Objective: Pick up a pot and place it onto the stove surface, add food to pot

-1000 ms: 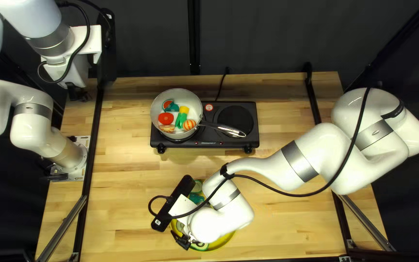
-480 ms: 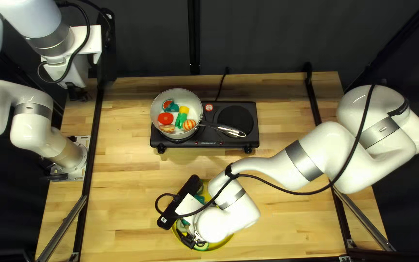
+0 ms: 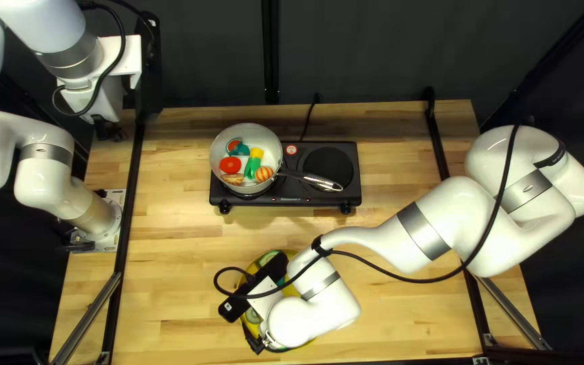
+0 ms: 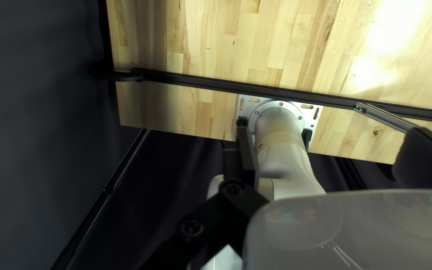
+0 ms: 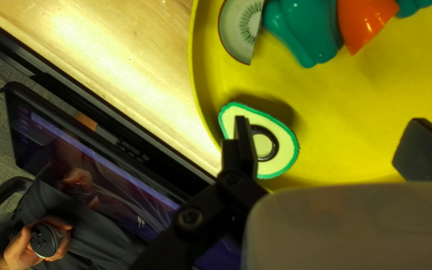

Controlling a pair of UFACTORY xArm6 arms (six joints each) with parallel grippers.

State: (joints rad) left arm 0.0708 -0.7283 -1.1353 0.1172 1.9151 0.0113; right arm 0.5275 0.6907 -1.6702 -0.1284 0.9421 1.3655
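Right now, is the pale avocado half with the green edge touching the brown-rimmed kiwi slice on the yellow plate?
Apart. The right wrist view shows bare yellow plate between the avocado half and the kiwi slice.

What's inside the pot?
In the pot: red disc, striped orange piece, tan piece, red-and-teal food, yellow-and-green food. Anything beneath them is covered; can't tell.
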